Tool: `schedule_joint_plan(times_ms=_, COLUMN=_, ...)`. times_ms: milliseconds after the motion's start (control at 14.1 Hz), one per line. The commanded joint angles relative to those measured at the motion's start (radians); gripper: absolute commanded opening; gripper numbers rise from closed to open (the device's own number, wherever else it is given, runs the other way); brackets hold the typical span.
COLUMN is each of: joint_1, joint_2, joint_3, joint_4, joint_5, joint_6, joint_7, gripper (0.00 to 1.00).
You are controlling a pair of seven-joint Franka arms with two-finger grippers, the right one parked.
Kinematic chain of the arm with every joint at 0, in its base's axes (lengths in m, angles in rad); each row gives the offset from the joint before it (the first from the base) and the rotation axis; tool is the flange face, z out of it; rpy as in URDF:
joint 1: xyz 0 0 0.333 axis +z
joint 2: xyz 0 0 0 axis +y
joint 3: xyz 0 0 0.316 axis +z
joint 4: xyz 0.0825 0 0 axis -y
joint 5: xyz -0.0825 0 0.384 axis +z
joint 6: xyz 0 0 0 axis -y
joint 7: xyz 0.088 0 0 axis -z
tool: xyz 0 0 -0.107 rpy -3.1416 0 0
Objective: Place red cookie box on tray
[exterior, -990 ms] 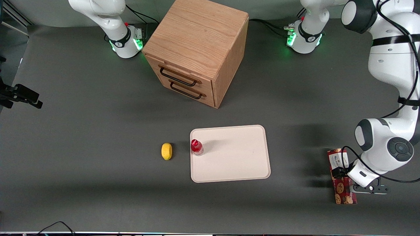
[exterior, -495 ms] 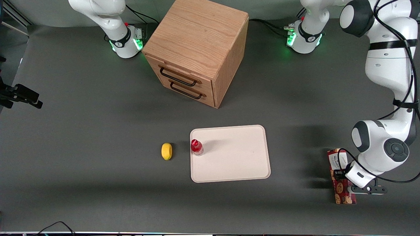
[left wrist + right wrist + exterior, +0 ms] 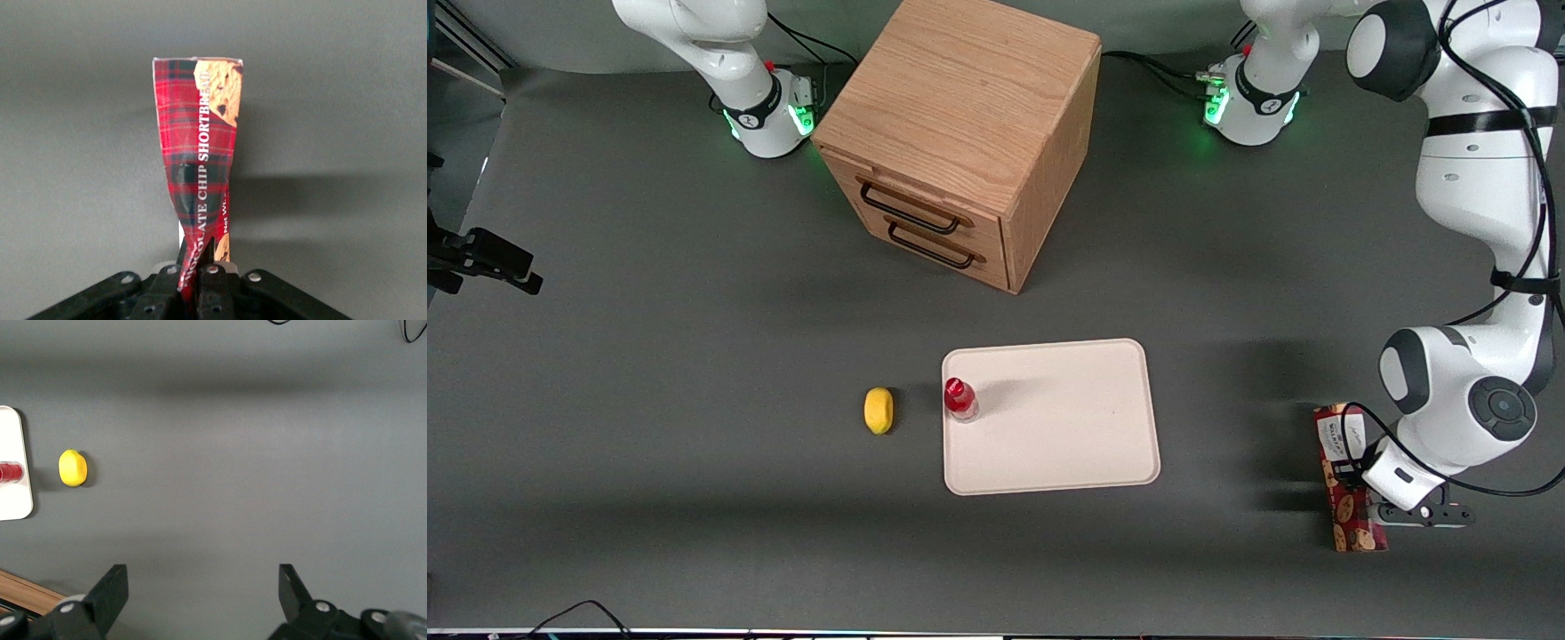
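Observation:
The red cookie box (image 3: 1352, 516) lies on the grey table toward the working arm's end, well apart from the pale tray (image 3: 1067, 444). Its white-label end (image 3: 1336, 434) points away from the front camera. My gripper (image 3: 1356, 482) sits over the box's middle and is shut on it. In the left wrist view the tartan box (image 3: 199, 160) runs out from between my fingers (image 3: 215, 261), pinched and crumpled where they squeeze it. The tray does not show in that view.
A small red-capped bottle (image 3: 959, 398) stands on the tray's edge nearest the parked arm. A yellow lemon (image 3: 879, 410) lies beside it on the table. A wooden drawer cabinet (image 3: 960, 133) stands farther from the front camera than the tray.
Over the last second the wrist dropped and shifted slightly left across the box. The box itself has barely moved; tray, bottle and lemon are unchanged.

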Motion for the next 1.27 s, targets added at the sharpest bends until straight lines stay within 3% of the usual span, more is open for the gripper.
schedule_joint_plan(times_ms=0, joint_1=-0.021, joint_2=-0.075, joint_3=0.007, joint_4=0.059, joint_5=0.004, joint_6=-0.193, joint_7=0.003, gripper=0.0)
schedule_joint_plan(times_ms=354, joint_1=-0.053, joint_2=-0.198, joint_3=-0.082, joint_4=0.19, joint_5=-0.011, joint_6=-0.526, joint_7=-0.04, gripper=0.0)
schedule_joint_plan(times_ms=566, joint_1=-0.099, joint_2=-0.218, joint_3=-0.143, joint_4=0.265, joint_5=0.002, joint_6=-0.658, joint_7=-0.216, gripper=0.0)
schedule_joint_plan(times_ms=848, joint_1=-0.159, joint_2=-0.2, joint_3=-0.234, joint_4=0.264, joint_5=0.019, joint_6=-0.603, joint_7=-0.467, gripper=0.0)
schedule_joint_plan(times_ms=990, joint_1=-0.211, joint_2=-0.176, joint_3=-0.257, joint_4=0.236, joint_5=0.123, joint_6=-0.524, joint_7=-0.567, gripper=0.0)
schedule_joint_plan(times_ms=1202, joint_1=-0.229, joint_2=-0.152, joint_3=-0.289, joint_4=0.124, joint_5=0.156, joint_6=-0.391, joint_7=-0.663, gripper=0.0)
